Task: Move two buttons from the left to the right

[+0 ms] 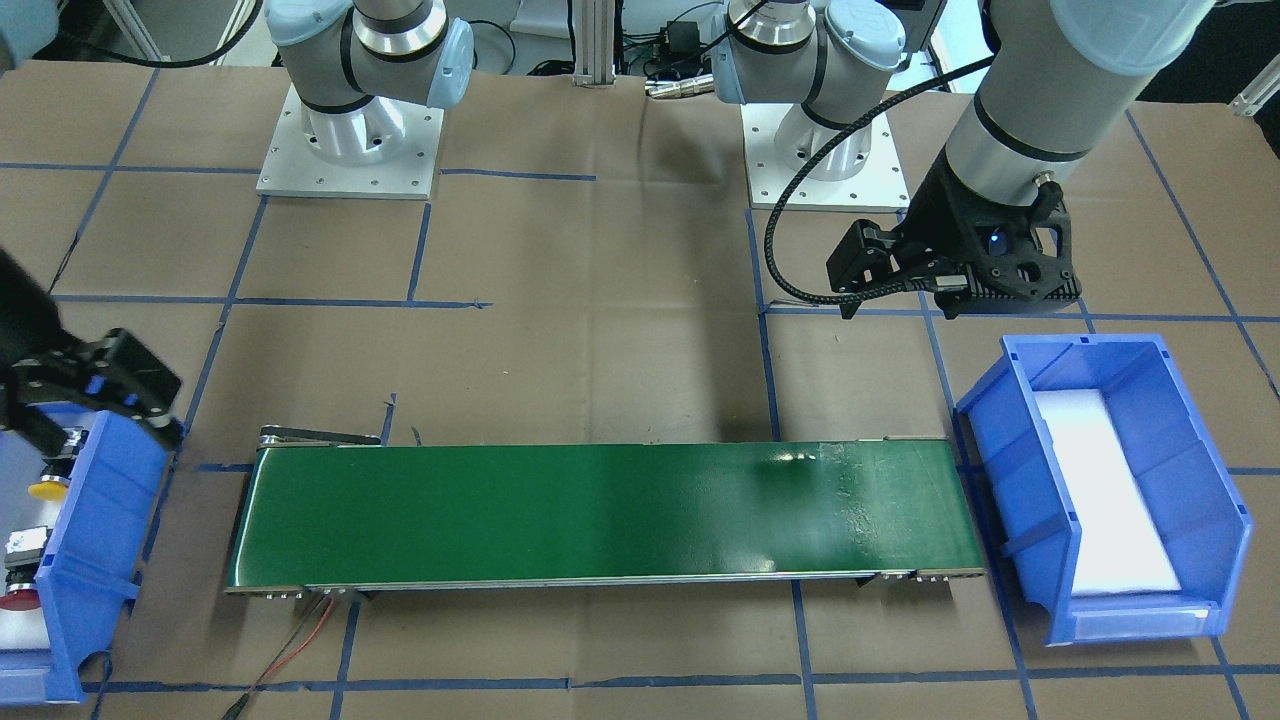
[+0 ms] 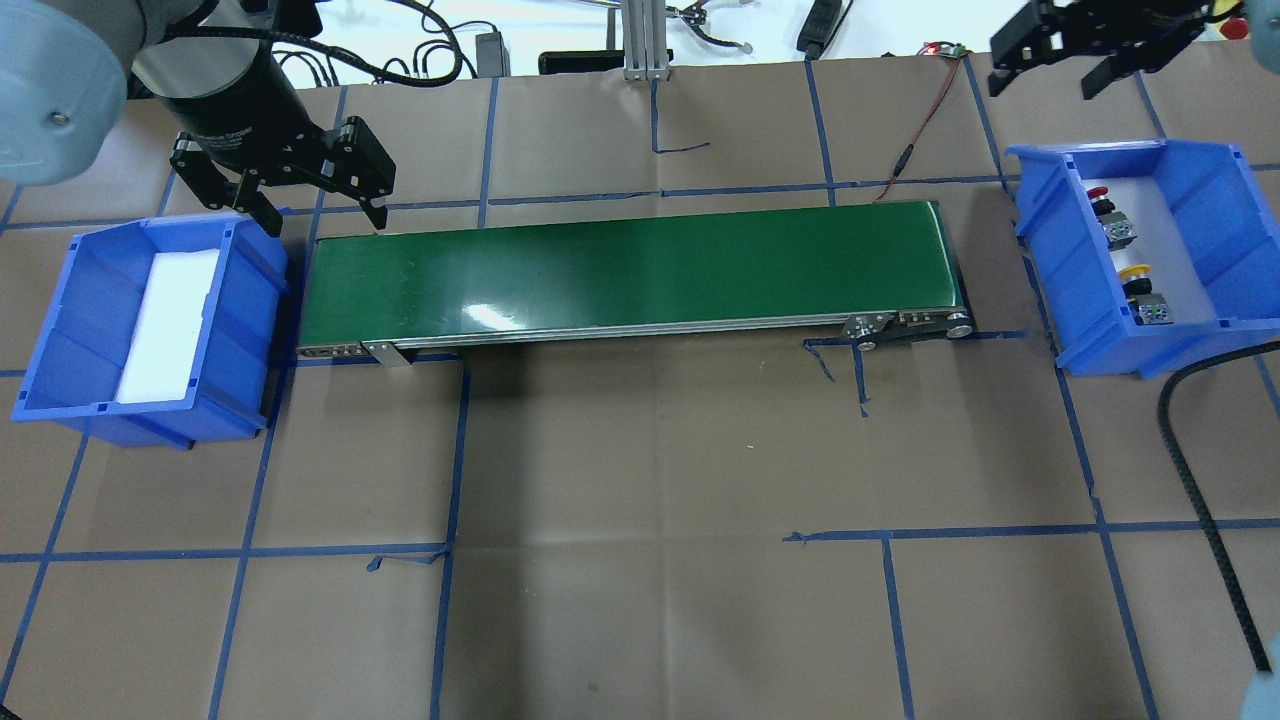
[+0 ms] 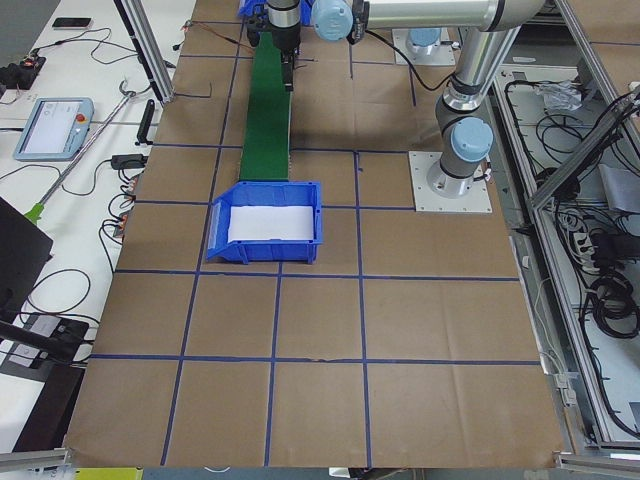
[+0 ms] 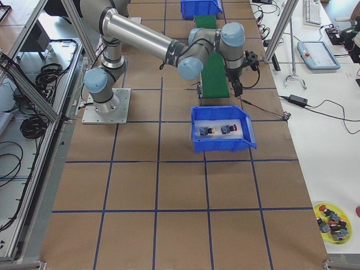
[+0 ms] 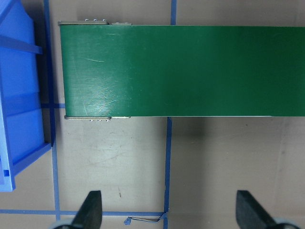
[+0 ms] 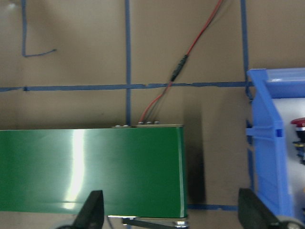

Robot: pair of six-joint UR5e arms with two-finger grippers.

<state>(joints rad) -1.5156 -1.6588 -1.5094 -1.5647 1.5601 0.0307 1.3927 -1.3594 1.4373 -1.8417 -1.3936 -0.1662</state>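
In the overhead view both buttons lie in the blue bin [image 2: 1050, 270] at the belt's 3 o'clock end, on the robot's right. The red button [image 2: 1108, 212] sits at 12 o'clock of the yellow button [image 2: 1142, 290], the two near each other but apart. The other blue bin [image 2: 255, 300], at the 9 o'clock end, holds only a white pad [image 2: 168, 325], and the green belt [image 2: 630, 270] carries nothing.

The right hand [image 2: 1048, 82] hangs above the surface [image 2: 650, 500] at about 11 o'clock of the buttons' bin. Its fingers are spread wide and hold nothing. The left hand [image 2: 325, 222] hovers at 1 o'clock of the padded bin, over the belt's far corner, also spread and empty.

Counting sides as the robot's own, I judge the transport finished, and the next move is only to pull the right arm clear. If the sides are meant from across the surface, nothing has begun. In that case the right hand must swing toward 5 o'clock, drop into the bin and straddle one button without knocking the other.
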